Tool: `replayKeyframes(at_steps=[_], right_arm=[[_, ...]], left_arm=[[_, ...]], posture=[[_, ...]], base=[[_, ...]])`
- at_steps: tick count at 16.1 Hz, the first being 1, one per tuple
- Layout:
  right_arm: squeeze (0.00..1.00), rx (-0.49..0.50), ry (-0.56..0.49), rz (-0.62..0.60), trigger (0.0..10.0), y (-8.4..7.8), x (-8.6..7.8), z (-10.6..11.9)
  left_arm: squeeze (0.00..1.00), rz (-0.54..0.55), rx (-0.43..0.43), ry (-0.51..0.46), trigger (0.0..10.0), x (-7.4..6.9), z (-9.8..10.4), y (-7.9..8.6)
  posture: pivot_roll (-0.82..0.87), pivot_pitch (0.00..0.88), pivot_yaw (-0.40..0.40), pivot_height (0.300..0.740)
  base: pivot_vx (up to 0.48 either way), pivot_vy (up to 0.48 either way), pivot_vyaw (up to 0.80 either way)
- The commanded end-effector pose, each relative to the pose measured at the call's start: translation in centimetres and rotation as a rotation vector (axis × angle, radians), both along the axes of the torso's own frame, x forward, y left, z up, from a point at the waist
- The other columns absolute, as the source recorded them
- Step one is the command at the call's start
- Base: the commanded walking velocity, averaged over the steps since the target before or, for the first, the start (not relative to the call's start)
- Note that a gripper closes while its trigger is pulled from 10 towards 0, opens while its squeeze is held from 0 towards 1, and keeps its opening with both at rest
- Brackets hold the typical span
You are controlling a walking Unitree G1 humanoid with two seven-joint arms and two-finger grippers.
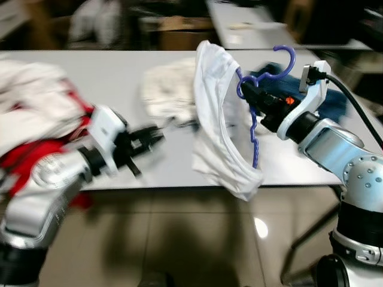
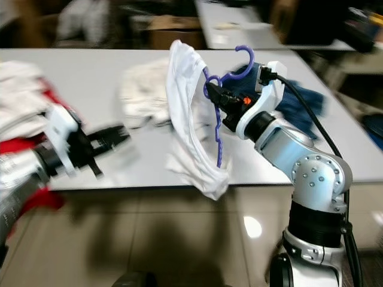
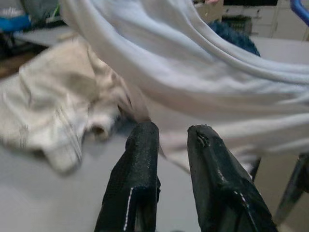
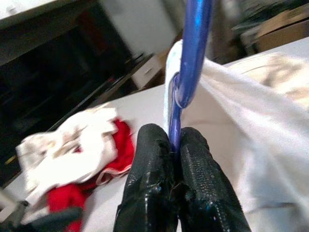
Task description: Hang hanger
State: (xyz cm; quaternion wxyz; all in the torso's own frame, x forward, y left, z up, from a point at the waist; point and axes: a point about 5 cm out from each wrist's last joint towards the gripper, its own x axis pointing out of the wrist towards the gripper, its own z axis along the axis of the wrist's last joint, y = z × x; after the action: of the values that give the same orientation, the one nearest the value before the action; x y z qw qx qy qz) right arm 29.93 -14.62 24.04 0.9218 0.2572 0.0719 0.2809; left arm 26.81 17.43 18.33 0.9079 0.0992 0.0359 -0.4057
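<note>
A purple-blue plastic hanger (image 1: 254,128) hangs over the grey table's (image 1: 108,72) front right part, its hook (image 1: 286,63) pointing up. A white garment (image 1: 215,119) is draped over it and sags past the table edge. My right gripper (image 1: 251,98) is shut on the hanger's stem; the wrist view shows both fingers (image 4: 154,159) pinching the blue bar (image 4: 193,43). My left gripper (image 1: 157,134), blurred, reaches over the table just left of the garment. Its fingers (image 3: 142,150) stand slightly apart and hold nothing, close to the white cloth (image 3: 193,72).
A cream cloth (image 1: 167,89) lies crumpled on the table behind the left gripper. A pile of red and white clothes (image 1: 36,113) covers the left end. A dark blue garment (image 1: 332,101) lies behind the right arm. Another table (image 1: 251,27) and a cardboard box (image 1: 179,33) stand beyond.
</note>
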Motion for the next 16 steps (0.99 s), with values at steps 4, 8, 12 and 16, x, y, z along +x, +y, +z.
replayKeyframes(at_steps=[4,8,12,16], right_arm=[[0.00,0.139,0.016,-0.037,10.0,-1.2,-0.4,0.8],[0.00,0.255,0.020,0.060,10.0,-0.4,-0.7,2.7],[0.00,0.280,0.003,0.204,10.0,2.4,-1.1,4.7],[0.00,0.332,-0.021,0.334,10.0,4.5,-1.1,6.4]], left_arm=[[0.00,-0.065,-0.064,0.049,10.0,-0.5,-0.1,-1.7],[0.00,-0.136,-0.064,0.133,10.0,-1.9,-0.6,-1.7],[0.00,-0.124,-0.063,0.144,10.0,-2.2,-1.1,-1.9],[0.00,-0.138,-0.070,0.165,10.0,-3.1,-0.9,-1.6]], posture=[[0.02,0.000,0.048,0.740],[0.03,0.000,0.040,0.740],[0.04,0.000,0.022,0.740],[0.07,0.000,-0.006,0.740]], base=[[0.000,0.000,0.80],[0.000,0.000,0.80],[0.000,0.000,0.80],[0.000,0.000,0.80]])
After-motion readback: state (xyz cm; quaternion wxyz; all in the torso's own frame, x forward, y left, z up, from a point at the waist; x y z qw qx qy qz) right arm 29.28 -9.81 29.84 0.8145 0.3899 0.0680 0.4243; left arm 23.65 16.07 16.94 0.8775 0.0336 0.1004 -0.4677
